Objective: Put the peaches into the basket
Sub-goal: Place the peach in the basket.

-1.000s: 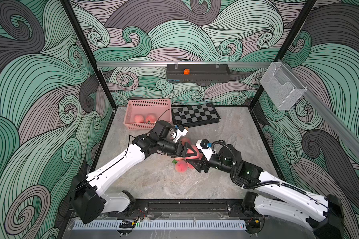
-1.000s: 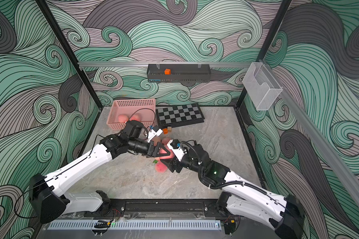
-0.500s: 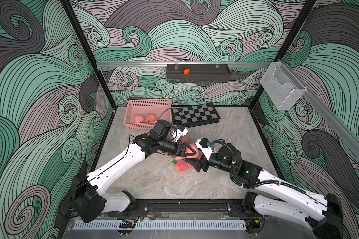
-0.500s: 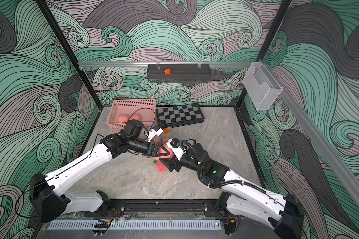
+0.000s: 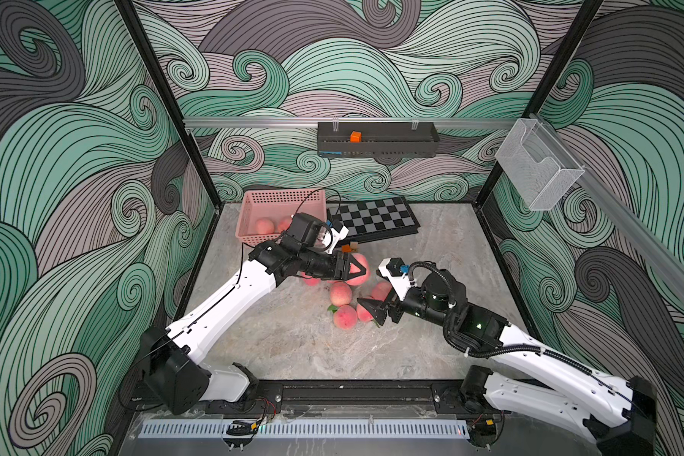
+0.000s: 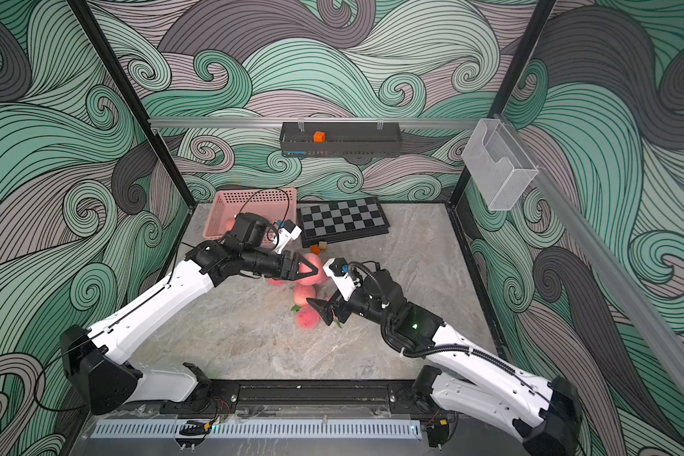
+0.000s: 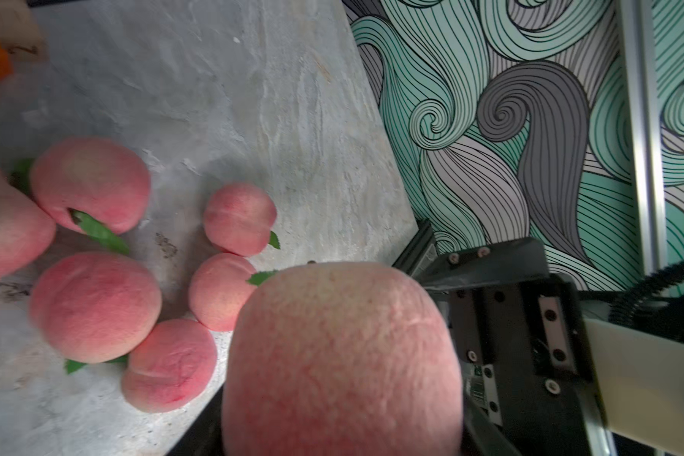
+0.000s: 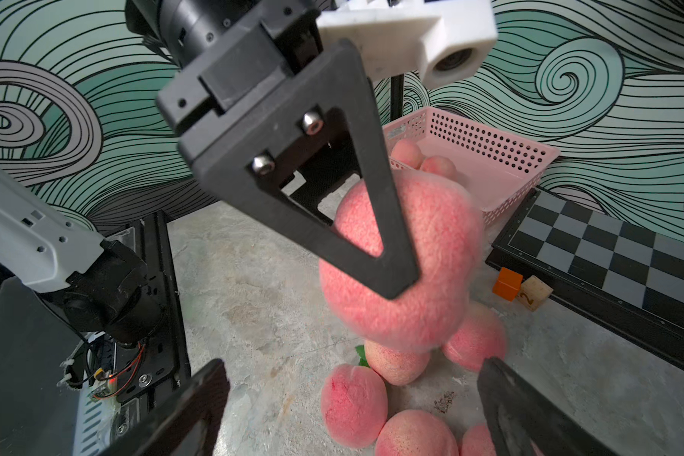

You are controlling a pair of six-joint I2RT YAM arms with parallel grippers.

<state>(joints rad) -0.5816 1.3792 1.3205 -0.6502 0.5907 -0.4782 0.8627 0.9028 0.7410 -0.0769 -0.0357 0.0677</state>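
Note:
My left gripper [image 5: 352, 271] [image 6: 307, 271] is shut on a big pink peach [image 5: 359, 263] [image 7: 344, 363] [image 8: 431, 276] and holds it above the table. Just below it my right gripper [image 5: 378, 297] [image 8: 350, 387] stands open and holds nothing, over several loose peaches [image 5: 341, 293] [image 6: 305, 317] [image 7: 95, 306] clustered mid-table. The pink lattice basket [image 5: 281, 201] [image 6: 253, 197] [image 8: 490, 146] sits at the back left, behind the left wrist, with two peaches [image 5: 264, 226] [image 8: 407, 152] inside. The left gripper's jaws are partly hidden behind the fruit in the left wrist view.
A chessboard [image 5: 372, 221] lies beside the basket, with an orange cube [image 5: 346, 248] and a tan cube [image 8: 534, 292] in front of it. A black wall tray [image 5: 376, 144] and a clear mesh holder [image 5: 538, 169] hang on the walls.
The left gripper has shut on the peach that both grippers met at. The right gripper has opened wide and let it go. The peach now sits slightly higher.

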